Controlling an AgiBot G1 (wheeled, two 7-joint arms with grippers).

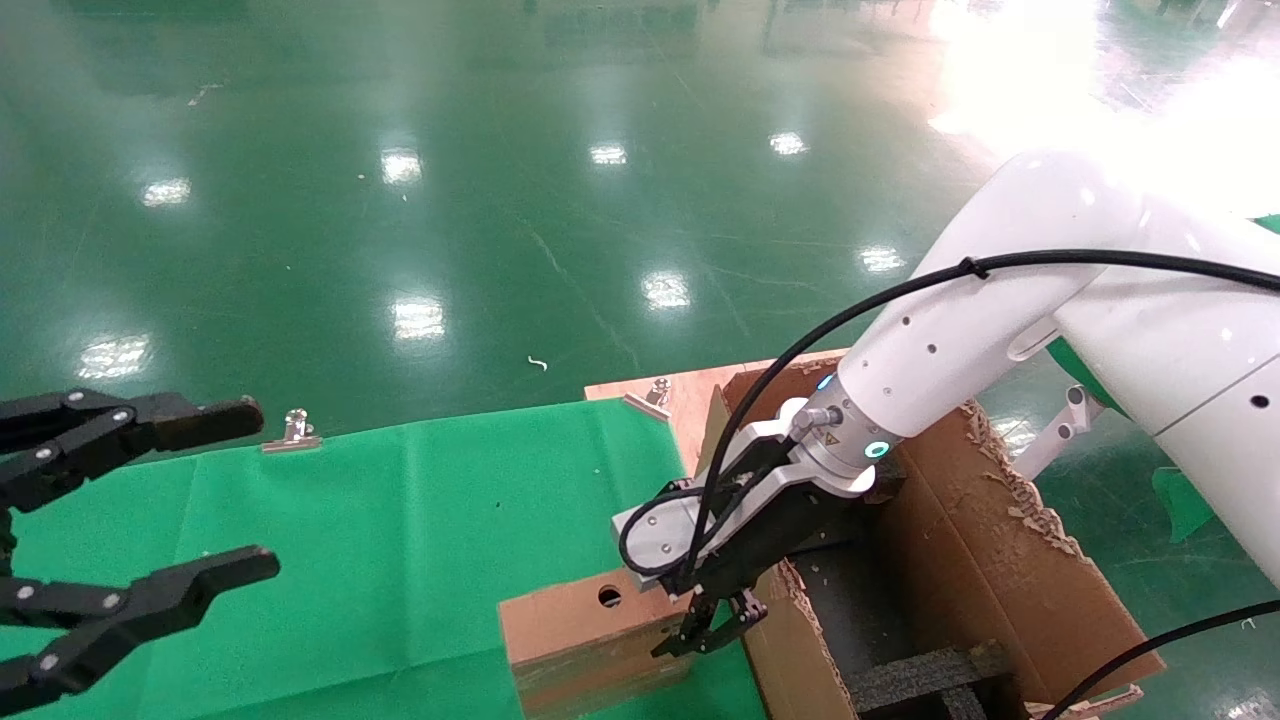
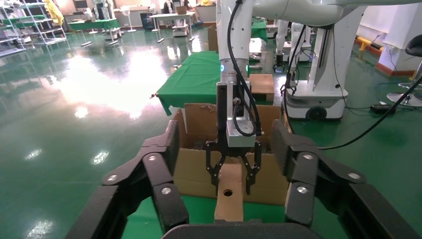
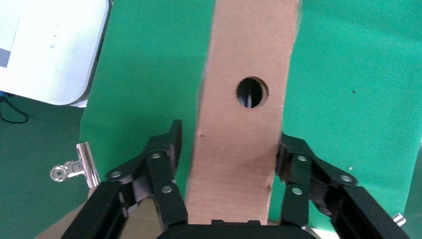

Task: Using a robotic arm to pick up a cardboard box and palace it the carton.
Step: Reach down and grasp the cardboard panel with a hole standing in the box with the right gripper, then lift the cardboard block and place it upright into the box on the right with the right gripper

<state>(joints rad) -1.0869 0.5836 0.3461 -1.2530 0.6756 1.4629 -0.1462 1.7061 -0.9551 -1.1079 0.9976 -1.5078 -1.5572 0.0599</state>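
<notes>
1. Straddling the cardboard box (image 3: 242, 124), my right gripper (image 3: 228, 172) has its fingers apart, one on each long side. In the right wrist view the far-side pad touches the box wall; a thin gap shows at the other. Not clamped yet.
2. Judgement: close evenly at this spot, clear of the punched hole (image 3: 252, 92), and confirm both pads bear before lifting.
3. Box stands on the green cloth (image 1: 400, 540), touching or just beside the carton (image 1: 1000, 560) wall; lift straight up first to clear the ragged flap.
4. Left gripper (image 1: 150, 500) idles open, well apart from the box.
5. Head view shows the carton's black foam (image 1: 930, 675); only the wrist view shows pad contact.
</notes>
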